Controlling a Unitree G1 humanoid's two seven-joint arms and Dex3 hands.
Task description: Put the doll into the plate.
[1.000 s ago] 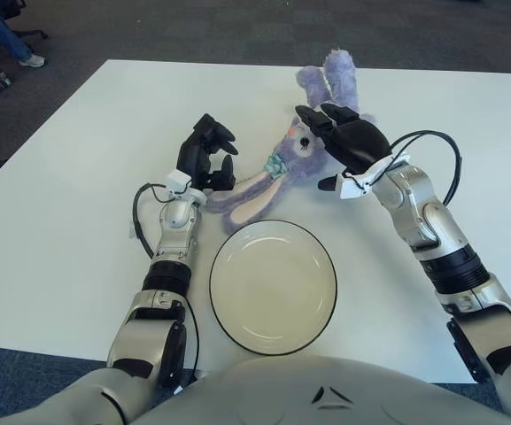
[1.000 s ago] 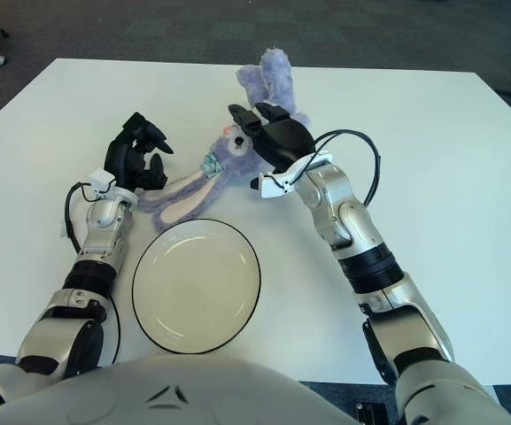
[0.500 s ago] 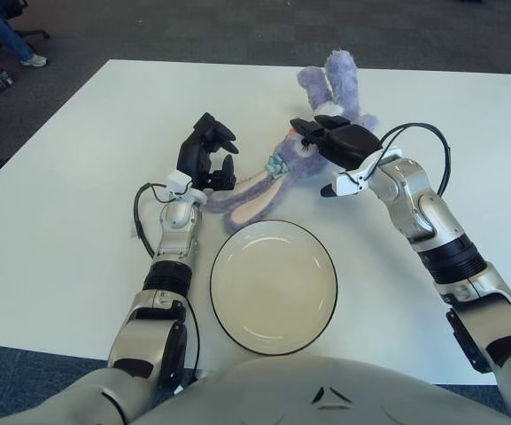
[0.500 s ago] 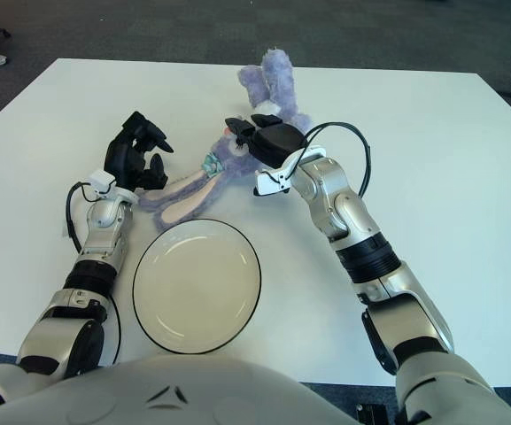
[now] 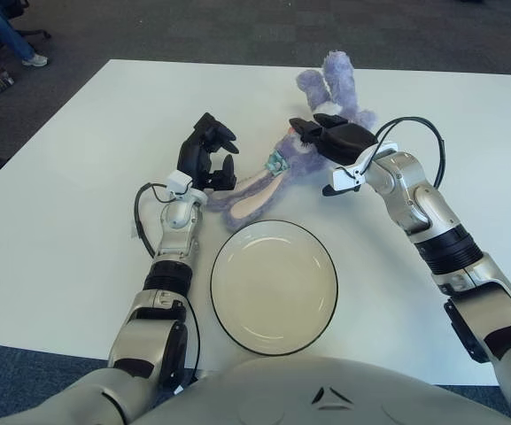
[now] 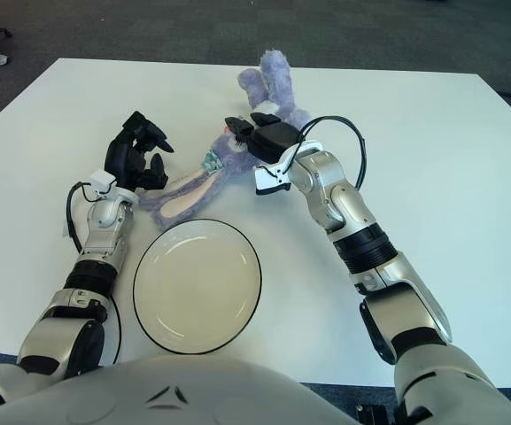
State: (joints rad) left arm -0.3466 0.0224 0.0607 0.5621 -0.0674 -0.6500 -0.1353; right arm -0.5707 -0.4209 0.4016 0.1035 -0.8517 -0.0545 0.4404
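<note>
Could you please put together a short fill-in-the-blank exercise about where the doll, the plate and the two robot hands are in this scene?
1. The purple doll lies on the white ____.
2. The right robot hand is over the doll's ____.
3. The left robot hand shows beside the doll's long ____.
4. The plate holds ____.

Missing words: table; head; ears; nothing

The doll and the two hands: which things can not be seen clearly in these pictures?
- In both views the right hand covers part of the doll's head, so its grip is unclear.
- Whether the left hand touches the doll's ear is unclear.
- The plate shows fully.
</note>
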